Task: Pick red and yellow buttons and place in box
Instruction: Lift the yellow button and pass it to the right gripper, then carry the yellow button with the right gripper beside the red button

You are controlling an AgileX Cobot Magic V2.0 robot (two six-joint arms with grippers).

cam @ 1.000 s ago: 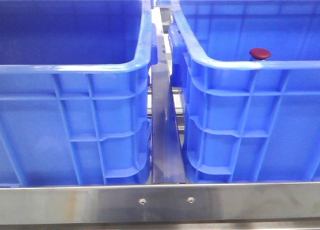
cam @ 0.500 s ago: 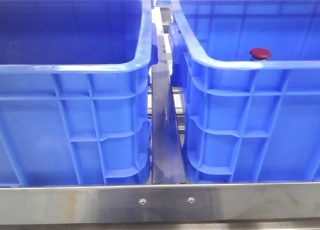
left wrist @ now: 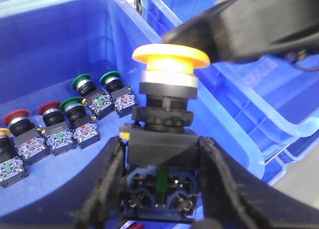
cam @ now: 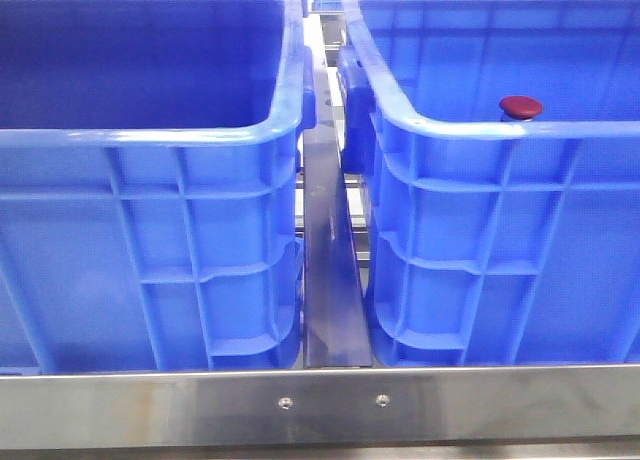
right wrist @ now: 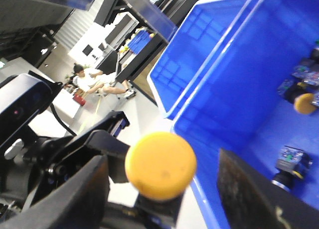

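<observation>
My left gripper (left wrist: 160, 144) is shut on the black body of a yellow button (left wrist: 170, 56) and holds it upright above a blue crate (left wrist: 50, 45). In the right wrist view the same yellow cap (right wrist: 160, 164) sits between the fingers of my right gripper (right wrist: 163, 158), which is open and apart from the cap on both sides. One right finger (left wrist: 244, 27) shows just beside the cap in the left wrist view. Red buttons (left wrist: 15, 118) (left wrist: 49, 108) lie on the crate floor below. Another red cap (cam: 520, 107) shows inside the right crate (cam: 500, 130). Neither gripper shows in the front view.
Green buttons (left wrist: 81, 82) and another yellow one (left wrist: 4, 133) lie in rows with the red ones. More buttons (right wrist: 304, 102) (right wrist: 291, 164) lie in the crate in the right wrist view. A second blue crate (left wrist: 279, 104) stands alongside. A steel rail (cam: 330, 280) runs between the crates.
</observation>
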